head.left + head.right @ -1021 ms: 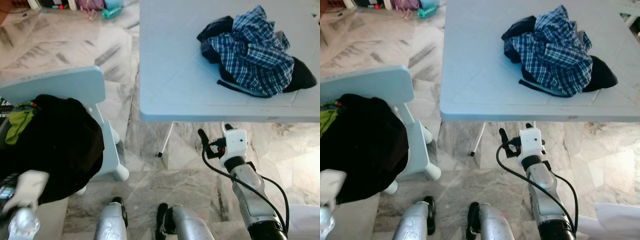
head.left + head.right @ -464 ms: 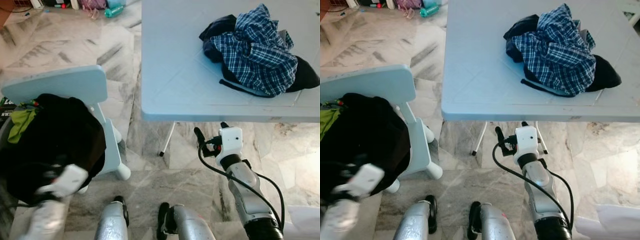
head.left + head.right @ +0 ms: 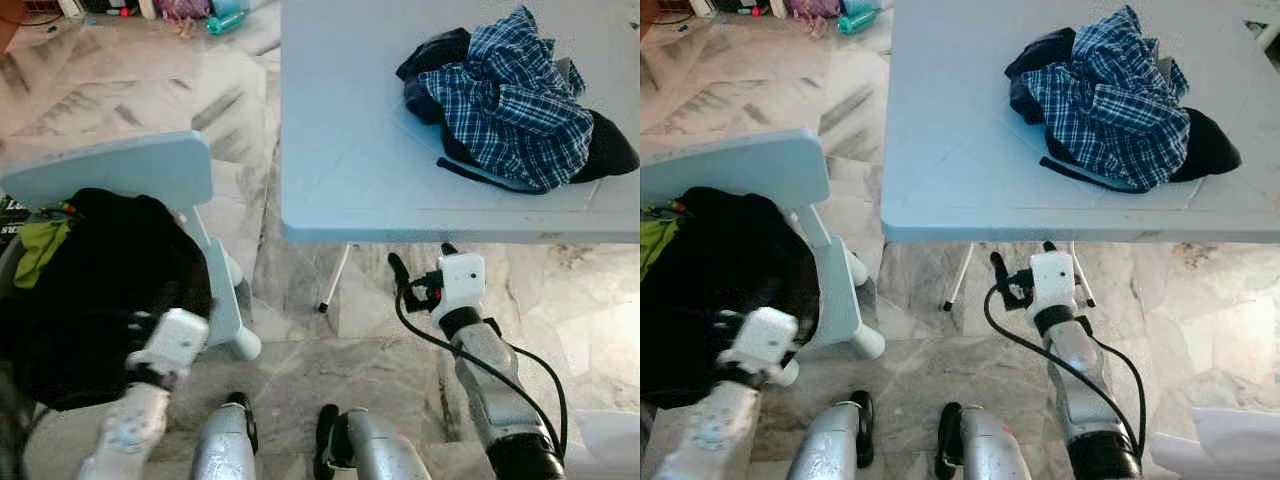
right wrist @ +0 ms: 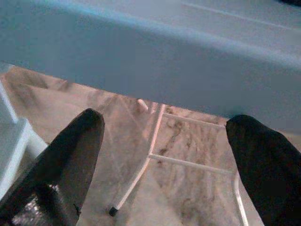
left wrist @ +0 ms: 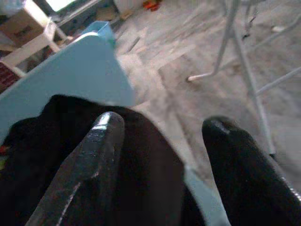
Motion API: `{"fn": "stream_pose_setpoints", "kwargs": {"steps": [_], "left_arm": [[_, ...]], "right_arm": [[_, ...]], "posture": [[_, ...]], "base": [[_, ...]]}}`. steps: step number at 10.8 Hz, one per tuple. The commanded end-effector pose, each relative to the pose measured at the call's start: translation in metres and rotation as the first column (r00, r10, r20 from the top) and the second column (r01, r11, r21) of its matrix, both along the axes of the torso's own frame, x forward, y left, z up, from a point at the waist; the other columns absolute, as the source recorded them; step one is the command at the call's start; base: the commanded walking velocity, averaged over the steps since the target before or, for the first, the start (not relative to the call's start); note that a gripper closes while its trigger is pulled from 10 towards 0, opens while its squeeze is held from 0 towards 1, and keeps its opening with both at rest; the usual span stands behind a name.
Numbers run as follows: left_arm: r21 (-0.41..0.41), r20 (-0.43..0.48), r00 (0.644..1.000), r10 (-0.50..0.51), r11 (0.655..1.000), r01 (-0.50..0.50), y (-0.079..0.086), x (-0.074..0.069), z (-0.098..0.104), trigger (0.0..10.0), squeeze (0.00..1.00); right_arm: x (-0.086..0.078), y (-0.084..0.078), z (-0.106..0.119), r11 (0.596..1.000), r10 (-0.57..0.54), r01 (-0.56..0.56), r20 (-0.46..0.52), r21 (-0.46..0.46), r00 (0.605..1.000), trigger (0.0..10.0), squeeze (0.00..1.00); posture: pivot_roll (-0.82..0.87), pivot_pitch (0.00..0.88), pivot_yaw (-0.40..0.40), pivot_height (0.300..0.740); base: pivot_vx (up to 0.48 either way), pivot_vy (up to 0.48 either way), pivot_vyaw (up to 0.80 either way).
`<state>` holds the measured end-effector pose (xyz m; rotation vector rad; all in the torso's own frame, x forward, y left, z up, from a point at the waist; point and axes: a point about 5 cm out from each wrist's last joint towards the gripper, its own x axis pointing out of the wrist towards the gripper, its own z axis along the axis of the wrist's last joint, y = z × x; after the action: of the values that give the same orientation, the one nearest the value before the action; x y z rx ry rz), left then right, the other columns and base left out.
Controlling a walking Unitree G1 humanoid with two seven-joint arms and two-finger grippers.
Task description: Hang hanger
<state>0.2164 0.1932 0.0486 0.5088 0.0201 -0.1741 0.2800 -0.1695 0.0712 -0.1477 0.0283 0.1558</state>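
Observation:
No hanger can be made out. A black garment (image 3: 110, 270) lies heaped on the seat of a light blue chair (image 3: 130, 165) at my left. My left gripper (image 5: 162, 125) is open right over that garment, fingers apart, nothing held between them. A crumpled blue plaid shirt (image 3: 510, 100) sits on dark clothes on the light blue table (image 3: 340, 150). My right gripper (image 3: 420, 258) is open just under the table's front edge, holding nothing; the right wrist view looks at the edge and the white table legs (image 4: 150, 155).
A green cloth (image 3: 35, 250) peeks out beside the black garment. The table's white legs (image 3: 335, 280) stand between chair and right arm. The marble floor (image 3: 120, 80) stretches away at the far left, with small items at its back edge. My own legs (image 3: 230, 445) show at the bottom.
My left arm has risen from the lower left corner and reached up to the black garment on the chair. The right arm has barely shifted.

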Motion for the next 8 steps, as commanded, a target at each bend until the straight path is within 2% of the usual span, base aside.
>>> {"fn": "stream_pose_setpoints", "kwargs": {"steps": [1, 2, 3, 5, 8], "left_arm": [[-0.033, -0.021, 0.999, -0.029, 0.999, 0.028, -0.008, 0.0, 0.0, 10.0, 0.0], [-0.035, -0.012, 0.999, -0.04, 0.999, 0.04, -0.011, 0.002, 0.002, 10.0, 0.0], [-0.051, 0.041, 0.999, -0.021, 0.998, 0.023, -0.011, 0.005, 0.013, 10.0, 0.0], [-0.081, 0.095, 0.995, -0.004, 0.997, 0.012, -0.014, 0.01, 0.028, 10.0, 0.0], [-0.085, 0.079, 0.997, -0.006, 0.996, 0.012, -0.017, 0.013, 0.026, 10.0, 0.0]], "right_arm": [[-0.002, -0.018, -0.008, 0.993, -0.114, 0.113, -0.041, -0.032, 0.993, 10.0, 0.0], [-0.003, -0.028, -0.005, 0.981, -0.194, 0.194, -0.033, -0.015, 0.98, 10.0, 0.0], [-0.006, -0.035, 0.017, 0.973, -0.231, 0.229, 0.07, 0.031, 0.971, 10.0, 0.0], [-0.011, -0.036, 0.038, 0.972, -0.235, 0.233, 0.156, 0.032, 0.959, 10.0, 0.0], [-0.014, -0.033, 0.021, 0.97, -0.241, 0.24, 0.072, 0.026, 0.968, 10.0, 0.0]], "posture": [[0.06, 0.21, -0.085, 0.74], [0.06, 0.206, -0.087, 0.74], [0.06, 0.198, -0.085, 0.74], [0.05, 0.196, -0.077, 0.74], [0.04, 0.198, -0.072, 0.74]], "base": [[0.0, 0.0, 0.0], [0.0, 0.0, 0.0], [0.0, 0.0, 0.0], [0.0, 0.0, 0.0], [0.0, 0.0, 0.0]]}}
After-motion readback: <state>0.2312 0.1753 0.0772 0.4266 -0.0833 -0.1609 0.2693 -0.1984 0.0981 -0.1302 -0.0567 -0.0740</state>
